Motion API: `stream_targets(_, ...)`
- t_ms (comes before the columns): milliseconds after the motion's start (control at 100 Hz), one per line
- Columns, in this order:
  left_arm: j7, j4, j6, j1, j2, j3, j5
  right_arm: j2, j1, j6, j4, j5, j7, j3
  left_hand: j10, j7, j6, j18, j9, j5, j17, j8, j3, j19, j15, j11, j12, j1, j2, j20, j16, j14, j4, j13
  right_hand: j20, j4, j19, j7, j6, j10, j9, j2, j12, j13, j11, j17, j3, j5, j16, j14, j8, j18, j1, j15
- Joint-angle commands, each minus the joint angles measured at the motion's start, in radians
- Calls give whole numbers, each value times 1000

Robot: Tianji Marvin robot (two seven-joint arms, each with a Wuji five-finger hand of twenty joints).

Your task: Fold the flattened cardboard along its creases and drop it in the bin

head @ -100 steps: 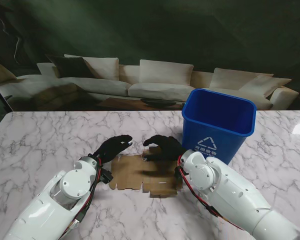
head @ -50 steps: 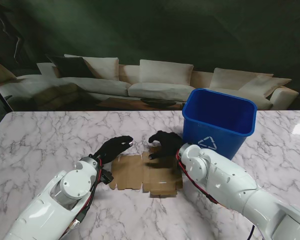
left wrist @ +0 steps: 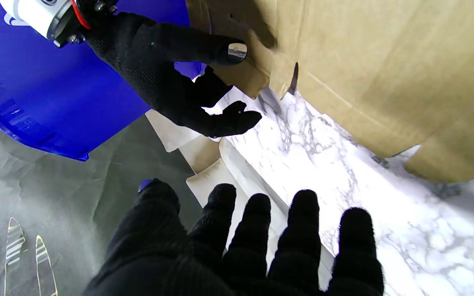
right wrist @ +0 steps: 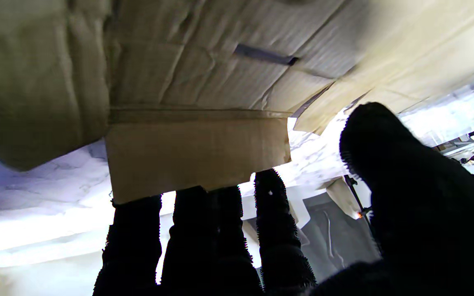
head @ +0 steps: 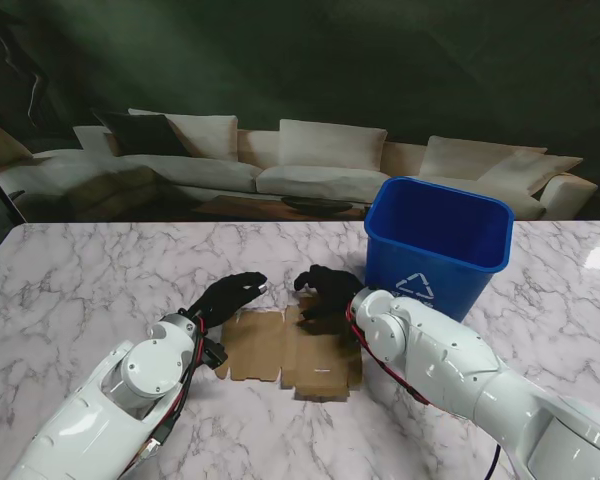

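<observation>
Right hand (head: 323, 287) had crept leftward, fingers hooked under cardboard flap (right wrist: 196, 152) to lift crease; left hand (head: 225, 297) hovered, splayed, holding nothing.

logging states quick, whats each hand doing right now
left hand: open, holding nothing, beside the cardboard.
right hand: fingers at the cardboard's far flap; grip cannot be told.

flattened brown cardboard (head: 285, 352) lying on marble, blue bin (head: 436, 245) upright just beyond
</observation>
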Motion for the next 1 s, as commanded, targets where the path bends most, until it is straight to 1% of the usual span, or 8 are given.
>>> stream_targets(0, -16, 3, -2, -4, -3, 4, -4, -11, 5, -6, 14, 0, 0, -10, 3, 1, -22, -10, 8, 17, -4, 3, -4, -22, 6, 12, 14, -4, 48, 22, 14, -12, 16, -29, 21, -21, 41, -3, 40, 8, 15, -44, 15, 41, 42, 28, 56, -47, 34, -39, -3, 1, 30, 53)
stream_targets(170, -16, 5, -3, -5, -3, 5, -4, -17, 20, -18, 41, -11, -1, -42, 2, 0, -21, -7, 8, 17, -5, 2, -5, -22, 6, 12, 13, -4, 48, 22, 14, -13, 16, -29, 16, -20, 57, -117, 143, -12, 43, -37, 67, 93, 109, 56, 91, -141, 87, -73, -163, 14, 111, 174)
stream_targets(320, -16, 7, -3, -6, -3, 7, -5, -18, 31, -22, 58, -29, -2, -70, 2, -1, -20, -8, 9, 17, -5, 0, -6, -23, 5, 12, 13, -7, 49, 22, 14, -13, 15, -30, -2, -22, 64, -20, 96, -34, 63, 6, 141, 147, 163, 104, 148, -186, 79, -82, -238, 34, 227, 210)
stream_targets(490, -17, 9, -4, -8, -3, 8, -6, -28, 39, -28, 81, -33, -13, -88, 2, -1, -22, -9, 9, 16, -4, -1, -5, -23, 5, 12, 13, -6, 47, 22, 14, -12, 15, -29, -20, -70, 94, 87, -49, -47, 122, -9, 182, 231, 219, 181, 270, -118, 28, -67, -176, 50, 300, 248)
stream_targets(580, -17, 10, -5, -8, -4, 8, -6, -28, 38, -28, 78, -33, -15, -88, 1, -1, -22, -9, 8, 16, -4, -2, -5, -23, 5, 12, 13, -5, 47, 22, 13, -13, 15, -29, -18, -91, 123, 180, -253, -64, 168, -23, 206, 257, 236, 206, 289, 23, 42, -68, -73, 61, 336, 262)
stream_targets(660, -15, 10, -7, -7, -4, 6, -5, -20, 27, -11, 46, -33, -3, -78, 3, 0, -22, -9, 9, 16, -4, -2, -5, -23, 5, 12, 14, -5, 47, 21, 14, -12, 15, -29, 1, -95, 153, 220, -338, -64, 177, -12, 211, 268, 232, 214, 305, 118, 60, -65, 26, 73, 352, 283)
stream_targets(800, -10, 7, -11, -3, -4, -2, -2, 10, -5, 68, -56, -42, 44, -48, 3, -1, -21, -8, 9, 16, -4, -4, -5, -24, 5, 12, 14, -6, 47, 21, 13, -12, 15, -29, 25, -82, 210, 241, -374, -67, 184, -6, 200, 322, 208, 254, 330, 141, 74, -67, 73, 90, 366, 314)
stream_targets(990, -3, 2, -19, 3, -4, -16, 4, 45, -61, 272, -214, -80, 96, -10, 3, -1, -21, -9, 9, 16, -4, -6, -5, -24, 6, 12, 14, -5, 47, 21, 14, -12, 15, -28, 26, -78, 251, 233, -366, -54, 207, -12, 189, 412, 182, 330, 355, 148, 75, -68, 94, 107, 374, 306)
